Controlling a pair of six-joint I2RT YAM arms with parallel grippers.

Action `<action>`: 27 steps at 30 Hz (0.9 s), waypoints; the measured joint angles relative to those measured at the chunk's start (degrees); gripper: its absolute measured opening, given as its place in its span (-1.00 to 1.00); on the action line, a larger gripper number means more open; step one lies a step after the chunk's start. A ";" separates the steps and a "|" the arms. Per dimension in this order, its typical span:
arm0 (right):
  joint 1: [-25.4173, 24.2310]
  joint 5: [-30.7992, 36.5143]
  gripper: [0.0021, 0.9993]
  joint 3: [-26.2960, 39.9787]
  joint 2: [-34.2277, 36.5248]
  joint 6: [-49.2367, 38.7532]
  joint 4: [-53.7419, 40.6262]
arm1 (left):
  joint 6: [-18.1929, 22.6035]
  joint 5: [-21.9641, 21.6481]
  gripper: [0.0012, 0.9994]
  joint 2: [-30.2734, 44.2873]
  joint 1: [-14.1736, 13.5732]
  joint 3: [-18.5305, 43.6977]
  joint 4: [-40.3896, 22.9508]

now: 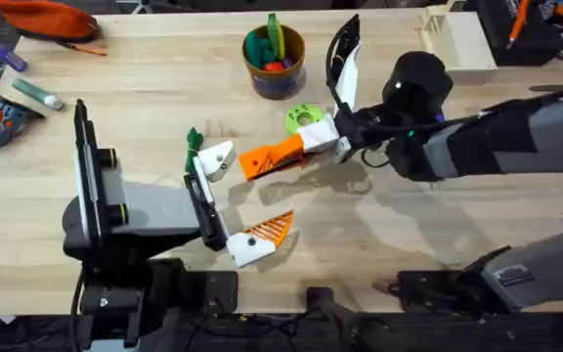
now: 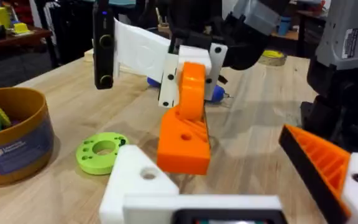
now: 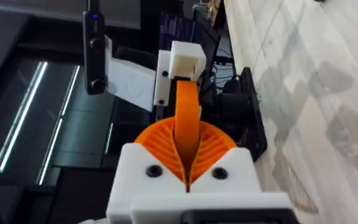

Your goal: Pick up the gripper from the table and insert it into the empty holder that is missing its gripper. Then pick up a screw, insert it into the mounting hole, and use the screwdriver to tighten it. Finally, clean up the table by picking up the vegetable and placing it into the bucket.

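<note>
From above, I am looking at my right tool [image 1: 308, 144]. It is squeezing shut on the gripper [image 1: 265, 160], the little orange piece. The piece is sticking out in front of the tool, toward my left tool [image 1: 240, 196]. I think I am holding it this way so its free end can slide into the holder [image 1: 218, 156]. The holder is the bare white finger on my left tool, and it is sitting just in front of the orange piece. My left tool is standing wide open, so the bare finger has room around it. The vegetable [image 1: 193, 139] is lying on the surface [image 1: 164, 88] just past the holder. The bucket [image 1: 274, 70] is waiting well behind my right tool, with a green disc [image 1: 306, 118] right beside that tool.

From my left wrist, I am seeing the holder [image 2: 135, 180] up close. The gripper [image 2: 182, 140] is hanging down from the right tool [image 2: 191, 65]. Its low end is just beside the holder, and I cannot tell if they are touching. The left tool [image 2: 216, 158] is gaping open here too. The bucket [image 2: 17, 143] and the disc [image 2: 101, 152] are resting off to the holder's side.

From my right wrist, the right tool [image 3: 185, 168] is pinching the gripper [image 3: 186, 106] between its ribbed orange pads [image 3: 213, 146]. The piece is pointing straight ahead, which I think helps me aim it.
</note>
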 joint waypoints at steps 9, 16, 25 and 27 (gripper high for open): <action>1.32 1.07 -0.99 1.10 0.02 -0.33 0.04 | 0.02 0.00 0.97 0.00 0.00 0.00 0.00; 1.68 1.55 -0.99 1.12 0.11 -0.33 0.02 | 0.00 0.00 0.97 0.00 0.00 0.00 0.00; 2.62 2.46 -0.99 1.16 0.75 -0.33 0.02 | 0.00 0.00 0.97 -0.02 0.00 0.00 0.00; 2.67 2.77 -0.99 1.16 0.96 -0.35 0.00 | 0.00 0.00 0.97 -0.02 0.00 0.00 0.00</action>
